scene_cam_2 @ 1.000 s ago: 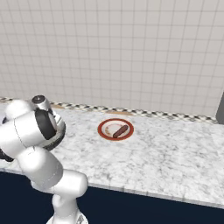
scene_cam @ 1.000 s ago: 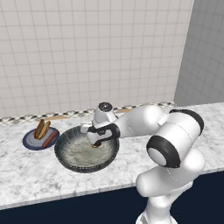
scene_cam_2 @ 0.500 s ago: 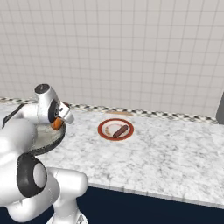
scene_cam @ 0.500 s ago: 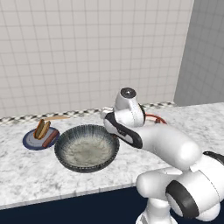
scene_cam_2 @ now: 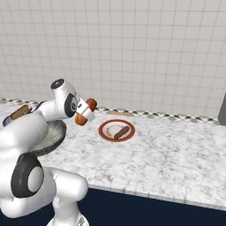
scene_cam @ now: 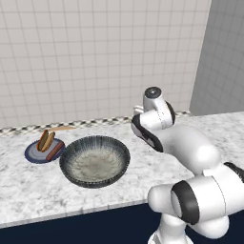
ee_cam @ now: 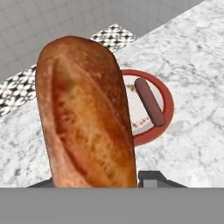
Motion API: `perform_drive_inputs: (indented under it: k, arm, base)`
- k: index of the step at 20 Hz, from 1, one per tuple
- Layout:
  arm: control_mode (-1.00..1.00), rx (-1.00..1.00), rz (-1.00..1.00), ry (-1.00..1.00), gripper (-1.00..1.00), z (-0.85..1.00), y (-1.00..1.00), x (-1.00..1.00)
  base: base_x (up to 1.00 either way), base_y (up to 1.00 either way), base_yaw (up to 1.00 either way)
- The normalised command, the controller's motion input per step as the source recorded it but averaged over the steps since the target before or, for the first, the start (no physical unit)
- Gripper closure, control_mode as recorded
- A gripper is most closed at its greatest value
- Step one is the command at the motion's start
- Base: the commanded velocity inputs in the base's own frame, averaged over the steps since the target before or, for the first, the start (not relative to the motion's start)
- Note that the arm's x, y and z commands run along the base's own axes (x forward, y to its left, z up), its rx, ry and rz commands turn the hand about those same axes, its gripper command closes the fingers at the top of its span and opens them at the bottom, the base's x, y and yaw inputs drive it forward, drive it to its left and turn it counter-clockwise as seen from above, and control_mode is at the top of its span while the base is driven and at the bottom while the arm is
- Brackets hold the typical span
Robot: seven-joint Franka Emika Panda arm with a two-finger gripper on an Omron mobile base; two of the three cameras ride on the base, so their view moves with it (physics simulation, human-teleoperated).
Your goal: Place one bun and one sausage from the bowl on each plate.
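Note:
My gripper (scene_cam_2: 85, 111) is shut on a brown bun (ee_cam: 87, 118) and holds it in the air above the counter, left of the white plate with a red rim (scene_cam_2: 106, 126). A sausage (scene_cam_2: 122, 131) lies on that plate; the hand view shows the plate's rim (ee_cam: 169, 103) and the sausage (ee_cam: 148, 101) just beyond the bun. The wide ribbed bowl (scene_cam: 119, 152) stands with nothing inside it. To its left, the dark blue plate (scene_cam: 32, 155) carries a bun (scene_cam: 45, 140) and a sausage (scene_cam: 55, 149). In the left base view my arm hides the gripper.
The marble counter runs along a tiled wall with a checkered strip (scene_cam_2: 176, 116) at its back. A grey side wall (scene_cam: 224, 57) closes the right end. Bare marble (scene_cam_2: 176, 154) lies right of the red-rimmed plate. The counter's front edge is close below the bowl.
The arm has lifted out of the bowl and swung right with the bun, toward the red-rimmed plate. Nothing is left inside the bowl.

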Motion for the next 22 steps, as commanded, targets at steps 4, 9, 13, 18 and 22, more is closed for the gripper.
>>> perform_drive_inputs:
  k: [4,9,13,18,22]
  arm:
    - [-1.0,0.06,-0.03,0.04,1.0,-0.22,-0.71,0.26]
    - [-1.0,0.0,0.0,0.0,1.0,-0.75,-0.58,0.19]
    - [-1.0,0.0,0.01,-0.02,1.0,-0.51,-0.21,0.6]
    - [-1.0,-0.01,0.04,-0.03,-1.0,-0.58,-0.09,0.87]
    - [-1.0,-0.02,0.06,-0.02,-1.0,-0.19,-0.25,0.24]
  base:
    - [0.0,0.0,0.0]
    - [0.0,0.0,0.0]
    - [0.0,0.0,0.0]
    - [0.0,0.0,0.0]
    - [0.0,0.0,0.0]
